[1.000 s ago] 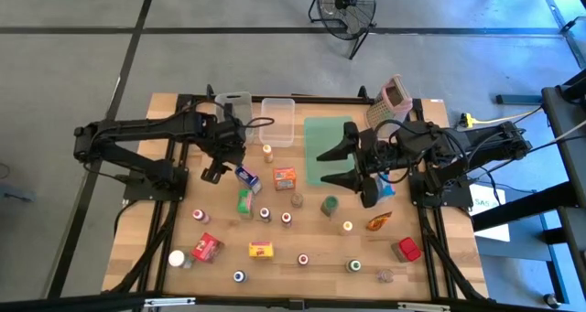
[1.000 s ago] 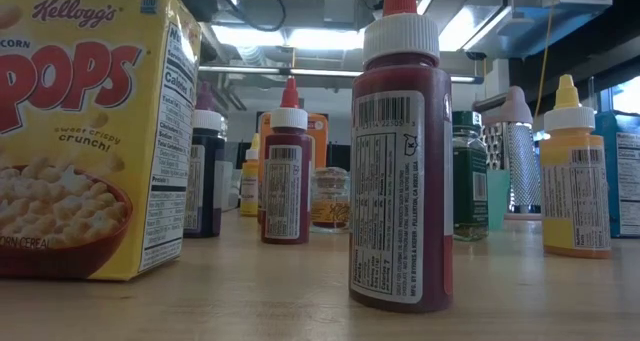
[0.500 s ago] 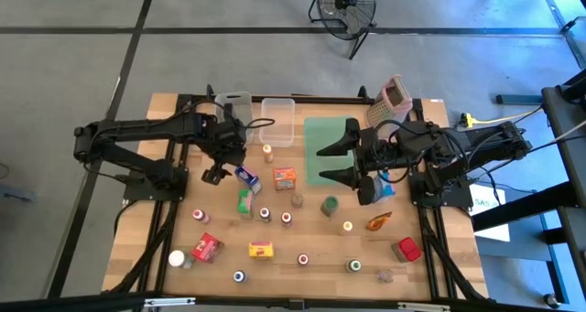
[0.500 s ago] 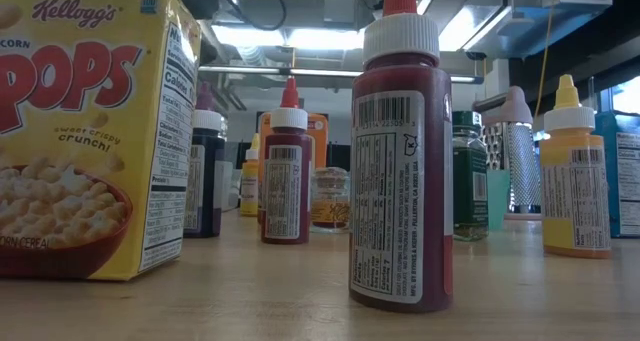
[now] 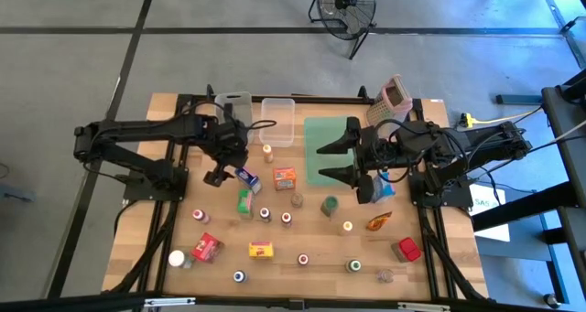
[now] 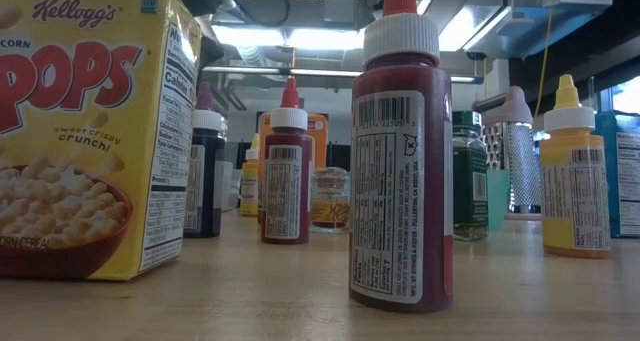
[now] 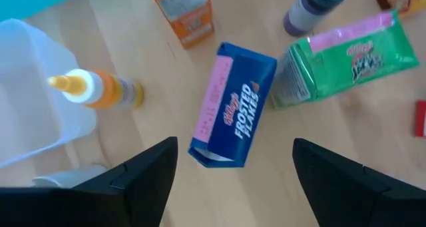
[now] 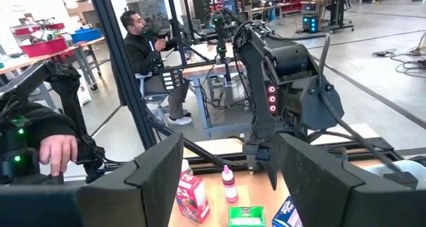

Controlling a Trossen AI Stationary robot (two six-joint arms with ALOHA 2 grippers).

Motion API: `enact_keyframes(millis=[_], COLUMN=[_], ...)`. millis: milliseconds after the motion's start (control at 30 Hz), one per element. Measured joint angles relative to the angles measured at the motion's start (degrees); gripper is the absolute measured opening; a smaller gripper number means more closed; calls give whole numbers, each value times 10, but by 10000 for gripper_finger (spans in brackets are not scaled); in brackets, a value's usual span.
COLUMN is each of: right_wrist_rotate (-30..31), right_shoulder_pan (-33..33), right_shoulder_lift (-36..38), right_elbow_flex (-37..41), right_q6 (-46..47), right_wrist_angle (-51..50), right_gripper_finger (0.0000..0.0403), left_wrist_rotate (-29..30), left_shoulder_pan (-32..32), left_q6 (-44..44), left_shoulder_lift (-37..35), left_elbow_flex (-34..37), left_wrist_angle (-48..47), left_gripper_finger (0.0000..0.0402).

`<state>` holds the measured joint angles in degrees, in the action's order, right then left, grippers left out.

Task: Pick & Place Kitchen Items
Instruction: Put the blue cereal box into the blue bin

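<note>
Grey concrete floor (image 5: 82, 56), black floor fan (image 5: 346, 3), workbenches behind (image 8: 213, 70)

Bench (image 5: 439, 285) tally: seven cartons, about twelve jars and bottles, one packet.
Left of the one green tray (image 5: 328, 156) lie five cartons: blue carton (image 5: 247, 177), orange carton (image 5: 286, 177), green carton (image 5: 244, 202), red carton (image 5: 208, 247) and yellow carton (image 5: 263, 250). Right of it are two more, a second blue carton (image 5: 386, 191) and a second red carton (image 5: 408, 249), plus one orange packet (image 5: 378, 222). About twelve small jars and bottles (image 5: 287, 218) stand scattered. Two clear bins (image 5: 277, 120) sit left of the tray and one grater (image 5: 392, 97) sits right.
</note>
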<state>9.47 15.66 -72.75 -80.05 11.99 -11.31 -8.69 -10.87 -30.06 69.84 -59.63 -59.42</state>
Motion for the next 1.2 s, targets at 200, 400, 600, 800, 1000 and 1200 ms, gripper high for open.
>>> enact_keyframes(millis=[200, 400, 600, 800, 1000, 1200], right_wrist_rotate=[0, 0, 2, 0, -1, -5], right_shoulder_pan=[0, 0, 0, 0, 0, 0], right_shoulder_lift=[0, 0, 0, 0, 0, 0], right_elbow_flex=[0, 0, 0, 0, 0, 0], right_q6=[6, 12, 22, 33, 37, 37], right_wrist_angle=[0, 0, 1, 0, 0, 0], right_gripper_finger=[246, 246, 246, 246, 246, 246], left_wrist_rotate=[1, 1, 2, 6, 17, 17], left_shoulder_pan=[0, -1, -3, -3, -3, -3], left_q6=[-7, -18, -26, -22, -22, -10], left_shoulder_lift=[0, 3, 3, 3, 3, 3], left_elbow_flex=[36, 78, 113, 130, 130, 130], left_wrist_angle=[43, 95, 143, 161, 162, 162], left_gripper_finger=[291, 290, 290, 282, 236, 180])
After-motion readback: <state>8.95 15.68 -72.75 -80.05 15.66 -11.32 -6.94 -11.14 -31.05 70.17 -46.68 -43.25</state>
